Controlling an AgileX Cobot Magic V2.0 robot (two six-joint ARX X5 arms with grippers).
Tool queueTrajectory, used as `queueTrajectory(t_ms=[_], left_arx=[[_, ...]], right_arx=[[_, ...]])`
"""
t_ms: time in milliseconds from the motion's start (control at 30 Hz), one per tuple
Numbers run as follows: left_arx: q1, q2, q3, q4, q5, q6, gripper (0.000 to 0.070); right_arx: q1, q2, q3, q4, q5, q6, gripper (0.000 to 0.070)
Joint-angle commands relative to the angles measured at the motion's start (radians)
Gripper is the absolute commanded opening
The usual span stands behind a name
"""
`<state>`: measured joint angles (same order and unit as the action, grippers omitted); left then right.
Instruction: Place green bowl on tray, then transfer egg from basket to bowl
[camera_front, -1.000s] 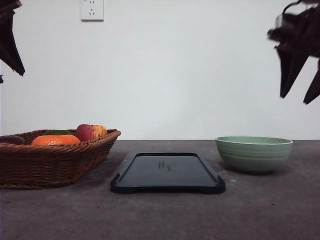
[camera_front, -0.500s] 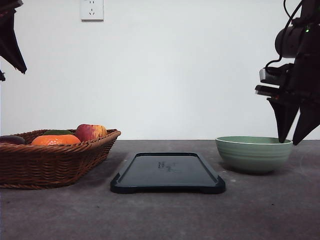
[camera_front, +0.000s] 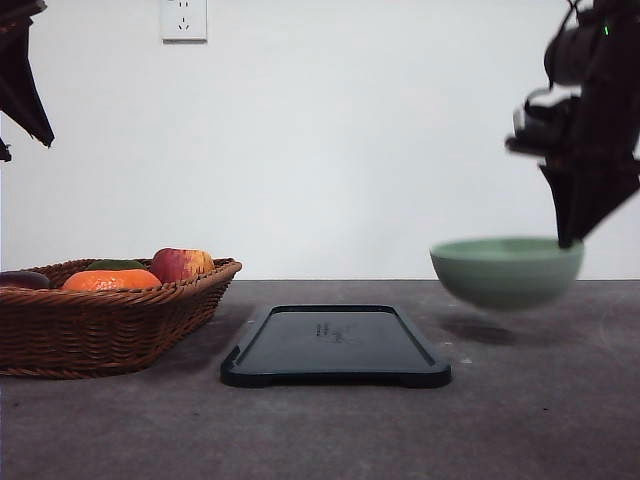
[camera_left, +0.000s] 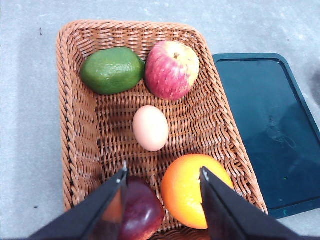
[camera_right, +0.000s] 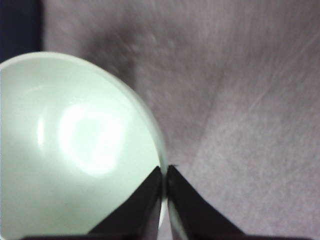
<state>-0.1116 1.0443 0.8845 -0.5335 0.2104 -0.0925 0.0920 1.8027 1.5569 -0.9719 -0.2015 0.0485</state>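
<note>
Tabletop (camera_front: 560, 420) of dull grey carries a wide brown wicker basket (camera_front: 60, 330) at the left and a flat black-green rectangular tray (camera_front: 335, 345) in the middle. Pale sage-green ceramic bowl (camera_front: 505, 270) hangs clear above the surface, right of the tray, its rim pinched by the right hand (camera_right: 165, 192). Best carried level and lowered flat onto the tray's centre. Left hand (camera_left: 162, 182) is spread above the basket's egg (camera_left: 150, 128).

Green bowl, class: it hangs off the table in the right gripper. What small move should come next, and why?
Probably carry the green bowl left toward the tray: the right gripper pinches its rim, the bowl is airborne, and the tray sits bare beside it.
</note>
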Motion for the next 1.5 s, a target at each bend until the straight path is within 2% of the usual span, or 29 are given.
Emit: queueTrajectory(t_ms=[0,233,567,967,1233,1300,1400,1467], left_arx=[[-0.002,0.007,0.024,0.009,0.004,0.013,0.0281],[-0.002,0.008,0.024,0.009,0.004,0.013,0.0281],[-0.002,0.008,0.024,0.009,0.004,0.013,0.0281],[-0.002,0.008,0.024,0.010,0.004,0.013,0.0281],[-0.002,0.008,0.024,0.009,0.004,0.013,0.0281],[-0.002,0.008,0.024,0.009,0.004,0.013,0.0281],[-0.002,0.008,0.024,0.009,0.004,0.013,0.0281],[-0.002,0.008,0.024,0.009,0.004,0.013,0.0281]], right_arx=[[0.022,0.019,0.061,-0.027,-0.028,-0.004,0.0000],[0.138,0.020,0.170,-0.055,-0.095,0.028,0.0000],[0.319,0.103,0.173,0.069,-0.086,0.097,0.0000],[0.351,0.230,0.173,0.111,-0.009,0.109,0.0000],[0.351,0.255,0.173,0.115,0.006,0.108,0.0001],[0.351,0.262,0.173,0.116,0.015,0.108,0.0023],[0.351,0.265,0.173,0.114,0.019,0.108,0.0153],[0.352,0.265,0.173,0.116,0.019,0.109,0.0183]])
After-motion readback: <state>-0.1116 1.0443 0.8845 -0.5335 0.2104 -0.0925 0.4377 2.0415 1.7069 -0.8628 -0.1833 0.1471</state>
